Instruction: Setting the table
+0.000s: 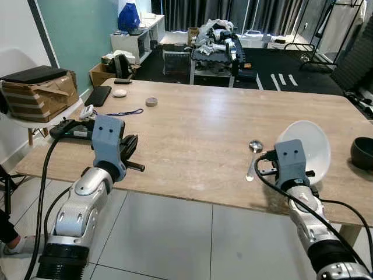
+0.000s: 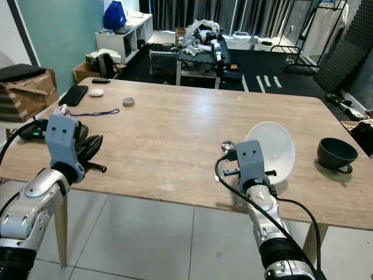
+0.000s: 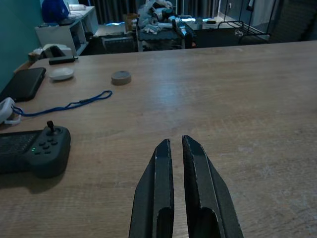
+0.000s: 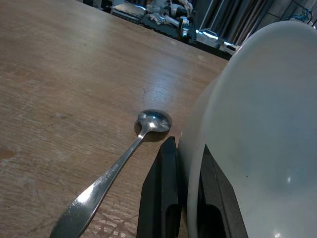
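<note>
My right gripper [image 4: 184,153] is shut on the rim of a white bowl [image 1: 308,146], holding it tilted just above the wooden table [image 1: 198,128] near its front right. A metal spoon [image 1: 253,157] lies flat on the table right beside the bowl, toward the middle; its bowl end [image 4: 154,120] points away from me. A black cup [image 2: 335,154] stands at the far right of the table. My left gripper [image 3: 177,146] hovers over the front left edge of the table, fingers shut on nothing.
A black game controller [image 3: 29,153], a blue lanyard [image 3: 69,105], a phone [image 1: 98,95], a white puck [image 1: 119,93] and a grey disc [image 1: 151,101] lie on the table's left part. A cardboard box [image 1: 41,93] sits on a stool at left. Shelves and clutter stand behind.
</note>
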Motion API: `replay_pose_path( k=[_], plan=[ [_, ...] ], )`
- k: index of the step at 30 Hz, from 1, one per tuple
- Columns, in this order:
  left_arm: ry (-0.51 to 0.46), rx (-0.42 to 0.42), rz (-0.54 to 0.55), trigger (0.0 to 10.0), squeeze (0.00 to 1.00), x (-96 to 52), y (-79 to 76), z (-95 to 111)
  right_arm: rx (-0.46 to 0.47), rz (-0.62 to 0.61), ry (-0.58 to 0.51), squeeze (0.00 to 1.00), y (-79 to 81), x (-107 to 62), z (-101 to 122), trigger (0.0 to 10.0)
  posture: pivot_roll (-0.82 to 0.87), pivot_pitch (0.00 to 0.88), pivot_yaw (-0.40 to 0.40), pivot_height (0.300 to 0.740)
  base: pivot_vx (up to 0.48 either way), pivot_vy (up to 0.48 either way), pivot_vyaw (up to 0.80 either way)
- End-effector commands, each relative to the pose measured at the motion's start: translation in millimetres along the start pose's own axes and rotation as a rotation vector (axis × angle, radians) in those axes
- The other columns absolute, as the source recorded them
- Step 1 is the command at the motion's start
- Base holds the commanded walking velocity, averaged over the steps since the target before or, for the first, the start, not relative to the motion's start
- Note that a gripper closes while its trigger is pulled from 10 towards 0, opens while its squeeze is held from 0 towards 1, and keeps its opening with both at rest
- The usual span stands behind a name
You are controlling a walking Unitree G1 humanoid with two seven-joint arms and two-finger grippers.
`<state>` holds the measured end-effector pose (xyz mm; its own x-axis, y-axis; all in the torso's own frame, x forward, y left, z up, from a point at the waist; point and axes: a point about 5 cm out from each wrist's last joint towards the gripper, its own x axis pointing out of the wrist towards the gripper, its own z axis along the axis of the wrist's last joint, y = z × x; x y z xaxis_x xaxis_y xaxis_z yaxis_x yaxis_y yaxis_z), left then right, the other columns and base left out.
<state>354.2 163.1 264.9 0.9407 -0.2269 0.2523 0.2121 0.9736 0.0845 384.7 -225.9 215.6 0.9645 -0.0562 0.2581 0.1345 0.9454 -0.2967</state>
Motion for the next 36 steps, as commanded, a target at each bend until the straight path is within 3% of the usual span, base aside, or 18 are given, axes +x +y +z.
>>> replay_pose_path(
  k=[1,18,25,28,36],
  plan=[
    [0.032,-0.004,0.025,10.0,0.00,-1.7,4.9,-6.5,0.016,-0.005,0.012,0.00,-1.4,-2.9,-4.1,10.0,0.04,0.121,0.091,0.740,0.000,0.000,0.00],
    [0.025,-0.013,0.040,10.0,0.00,-1.7,6.7,-5.7,0.029,0.000,0.021,0.00,-0.2,-4.6,-6.0,10.0,0.04,0.125,0.093,0.740,0.000,0.223,0.00],
    [0.017,0.031,0.043,10.0,0.00,-1.5,7.1,-4.4,0.029,0.004,0.020,0.00,0.1,-4.7,-6.1,10.0,0.04,0.124,0.093,0.740,0.000,0.000,0.00],
    [0.007,0.003,0.086,10.0,0.00,-0.4,14.0,-2.8,0.031,0.005,0.018,0.00,0.4,-5.0,-5.9,10.0,0.04,0.125,0.094,0.740,0.000,-0.424,0.00],
    [0.014,0.000,0.078,10.0,0.00,0.0,14.3,-3.6,0.033,0.007,0.016,0.00,0.6,-5.3,-5.6,10.0,0.04,0.125,0.094,0.740,0.000,-0.442,0.00]
  ],
)
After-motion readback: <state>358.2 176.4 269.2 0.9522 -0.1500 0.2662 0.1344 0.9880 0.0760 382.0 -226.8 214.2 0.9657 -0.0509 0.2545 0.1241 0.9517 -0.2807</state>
